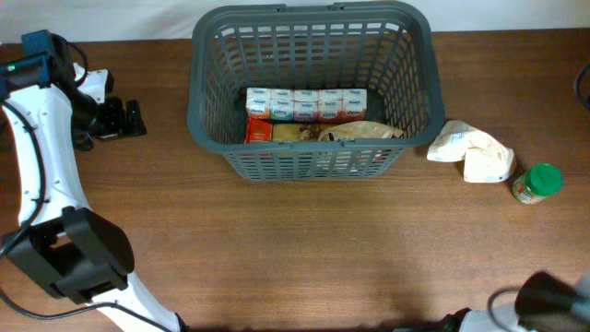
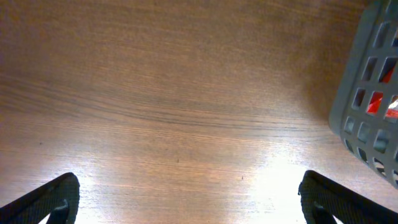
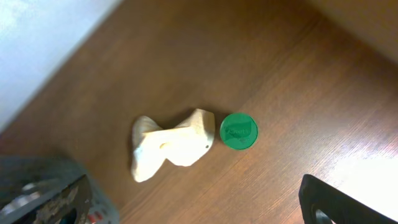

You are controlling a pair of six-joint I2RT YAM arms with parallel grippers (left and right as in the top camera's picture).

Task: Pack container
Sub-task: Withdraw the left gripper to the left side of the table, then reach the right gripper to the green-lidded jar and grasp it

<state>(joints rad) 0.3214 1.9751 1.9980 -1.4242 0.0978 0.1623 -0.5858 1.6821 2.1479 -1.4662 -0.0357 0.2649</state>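
Observation:
The dark grey slotted container point(image 1: 197, 101) stands at the back middle of the table. It holds a row of small white cartons point(image 1: 306, 103), a red packet point(image 1: 259, 132) and a brown bag point(image 1: 355, 132). My left gripper point(image 1: 136, 118) is open and empty over bare wood to the left of the container; the container's corner point(image 2: 367, 93) shows at the right of the left wrist view, between its fingers point(image 2: 193, 202) only table. My right gripper point(image 3: 202, 199) is open and empty above the table, with the container's edge point(image 3: 37, 180) at the lower left of its view.
A crumpled white bag point(image 1: 472, 152) point(image 3: 168, 144) lies to the right of the container. A small green-lidded jar point(image 1: 537, 183) point(image 3: 239, 130) stands just right of the bag. The right arm's body point(image 1: 553, 300) is at the front right corner.

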